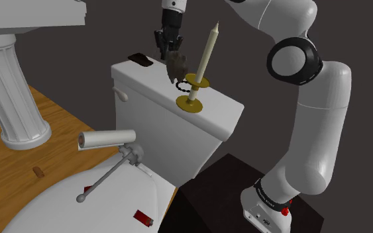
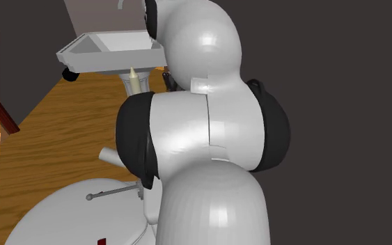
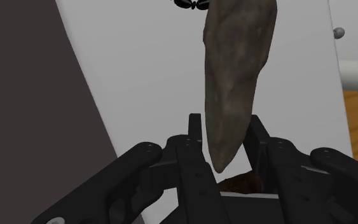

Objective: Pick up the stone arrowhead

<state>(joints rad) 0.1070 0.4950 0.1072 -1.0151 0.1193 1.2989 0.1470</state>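
The stone arrowhead is a grey-brown pointed flake hanging from my black gripper over the white toilet tank lid. It seems to hang slightly above the lid. In the wrist view the arrowhead runs lengthwise away from the hand, and the gripper is shut on its narrow end. The two fingers press its sides. The white lid lies beyond it.
A cream candle in a brass holder stands on the lid close beside the arrowhead. A black bead chain and a dark flat object also lie there. Below are a toilet roll, a flush lever and the toilet seat. A sink pedestal stands at the shoulder view's left.
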